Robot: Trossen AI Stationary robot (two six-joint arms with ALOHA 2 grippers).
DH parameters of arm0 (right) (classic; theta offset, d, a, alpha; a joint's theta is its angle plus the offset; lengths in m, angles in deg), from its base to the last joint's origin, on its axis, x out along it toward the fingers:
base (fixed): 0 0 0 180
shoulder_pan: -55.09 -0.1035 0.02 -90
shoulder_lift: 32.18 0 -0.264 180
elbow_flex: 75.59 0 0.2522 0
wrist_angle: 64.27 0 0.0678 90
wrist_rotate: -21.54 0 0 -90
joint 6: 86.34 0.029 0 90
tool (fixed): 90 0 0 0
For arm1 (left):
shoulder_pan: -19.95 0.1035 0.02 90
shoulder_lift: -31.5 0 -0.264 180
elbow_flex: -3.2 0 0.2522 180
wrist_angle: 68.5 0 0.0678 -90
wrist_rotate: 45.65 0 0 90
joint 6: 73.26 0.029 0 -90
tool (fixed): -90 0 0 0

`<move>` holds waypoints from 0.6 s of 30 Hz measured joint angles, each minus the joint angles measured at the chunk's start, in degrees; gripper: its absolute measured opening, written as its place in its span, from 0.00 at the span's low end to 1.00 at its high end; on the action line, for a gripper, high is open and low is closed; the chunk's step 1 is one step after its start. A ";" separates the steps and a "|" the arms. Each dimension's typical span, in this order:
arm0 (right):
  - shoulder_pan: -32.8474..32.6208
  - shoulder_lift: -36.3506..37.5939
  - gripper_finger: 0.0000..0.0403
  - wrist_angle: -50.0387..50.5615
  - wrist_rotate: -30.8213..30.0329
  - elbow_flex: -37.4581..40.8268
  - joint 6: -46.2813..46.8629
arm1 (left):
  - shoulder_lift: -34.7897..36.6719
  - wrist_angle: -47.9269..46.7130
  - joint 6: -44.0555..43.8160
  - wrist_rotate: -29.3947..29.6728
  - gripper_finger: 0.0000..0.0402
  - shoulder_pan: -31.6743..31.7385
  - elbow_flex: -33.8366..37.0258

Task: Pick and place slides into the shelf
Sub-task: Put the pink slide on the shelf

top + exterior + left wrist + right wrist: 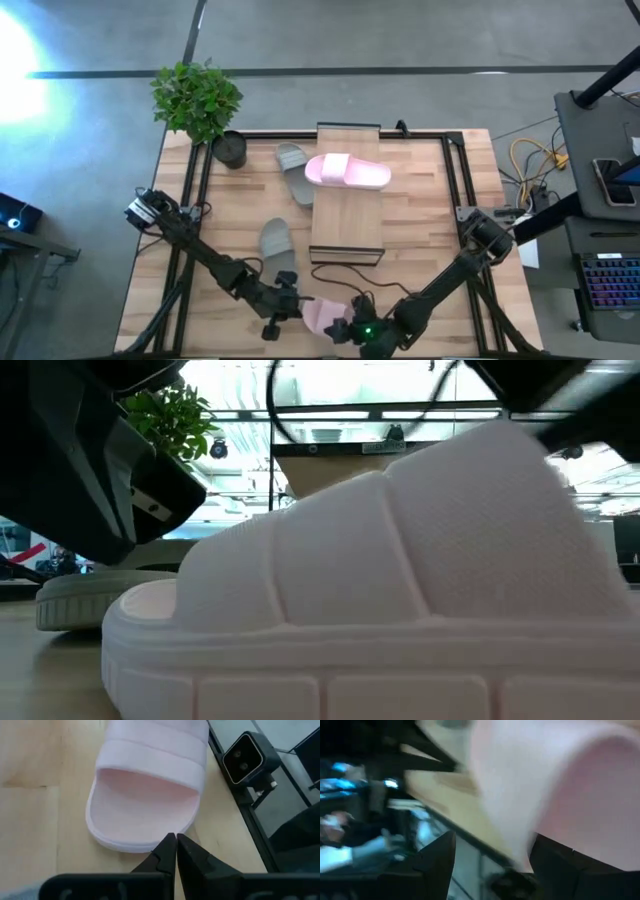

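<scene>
Filling the low view, a pale pink slide [380, 590] stood right before the lens on the bench [40, 680], its broad strap uppermost. Behind it lay a grey-green slide [90, 600], and the shelf [340, 455] rose farther back, with a potted plant [170, 420] at the left.

From the high view, that near pink slide [322, 316] lay at the front edge of the bench [430, 200], between the two tools. Just left of it was the left tool [290, 303], clenched on nothing. On its other side the right tool [343, 327] stood released at the slide's edge. A second pink slide [346, 172] lay across the shelf [347, 215] top. One grey-green slide [295, 170] sat beside the shelf's left side, near a dark pot [230, 149]; another [276, 240] lay nearer the front, left of the shelf.

Seen from the left wrist, the clenched fingers [165, 855] pointed at the pink slide's [145, 805] open end, just short of its rim. A small black camera [247, 757] sat beside the slide.

Seen from the right wrist, the picture was blurred; the pink slide [555, 790] loomed between the spread fingers [437, 860].
</scene>
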 joint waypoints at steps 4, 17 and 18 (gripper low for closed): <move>0.96 -0.04 0.57 7.03 -4.97 -2.19 0.00 | 0.00 -0.02 0.04 -0.08 0.00 -0.57 -0.02; 2.21 0.20 0.12 11.12 0.27 -2.60 -4.59 | 0.00 -0.67 -0.02 0.09 0.00 -2.40 -0.02; 2.23 0.20 0.08 11.22 0.21 -2.51 -5.08 | 0.00 -1.01 -0.04 0.16 0.00 -2.47 -0.02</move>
